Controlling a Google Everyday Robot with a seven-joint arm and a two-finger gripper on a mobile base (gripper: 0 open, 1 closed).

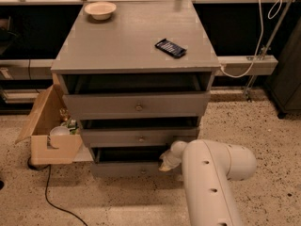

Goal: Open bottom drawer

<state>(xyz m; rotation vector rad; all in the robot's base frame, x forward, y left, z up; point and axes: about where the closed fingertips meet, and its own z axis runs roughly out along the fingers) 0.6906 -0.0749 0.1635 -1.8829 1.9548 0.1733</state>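
The grey cabinet (127,46) has three drawers, all standing a little out. The bottom drawer (127,169) is the lowest and narrowest, with a dark gap showing above its front panel. I can see its knob. My gripper (165,163) is at the right end of the bottom drawer's top edge, at the tip of my white arm (211,173), which reaches in from the lower right. The middle drawer (117,138) and the top drawer (108,106) each show a small knob at centre.
A pale bowl (100,9) and a dark flat device (170,48) lie on the cabinet top. An open cardboard box (51,140) with cups stands against the cabinet's left side. A black cable (51,199) runs over the speckled floor. A white cable (257,41) hangs at the right.
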